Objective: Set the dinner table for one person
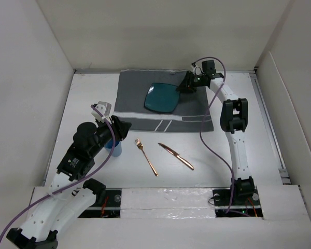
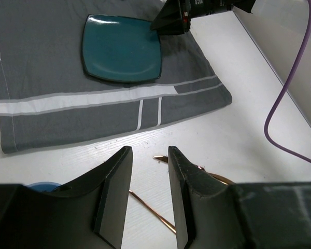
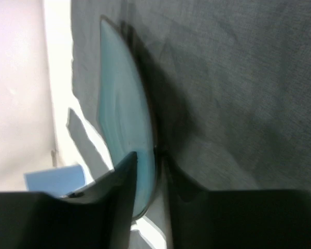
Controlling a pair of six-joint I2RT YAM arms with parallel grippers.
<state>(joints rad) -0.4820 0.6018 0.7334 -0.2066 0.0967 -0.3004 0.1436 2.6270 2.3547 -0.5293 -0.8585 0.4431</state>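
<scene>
The white dinner table (image 1: 249, 145) carries a grey striped placemat (image 1: 140, 111) at the back. A square teal plate (image 1: 162, 97) lies on the placemat. My right gripper (image 1: 186, 84) is at the plate's right rim. In the right wrist view its jaws (image 3: 149, 157) are opening at the plate's edge (image 3: 122, 119), one finger above and one below. A copper fork (image 1: 146, 156) and knife (image 1: 176, 156) lie on the table in front of the placemat. My left gripper (image 1: 122, 128) is open and empty, hovering above the fork's handle (image 2: 150, 210) in the left wrist view (image 2: 149, 151).
A blue cup (image 1: 114, 145) stands on the table under my left arm, left of the fork; its rim shows in the left wrist view (image 2: 41, 185). White walls enclose the table on the left, back and right. My right arm's purple cable (image 1: 205, 135) hangs over the table.
</scene>
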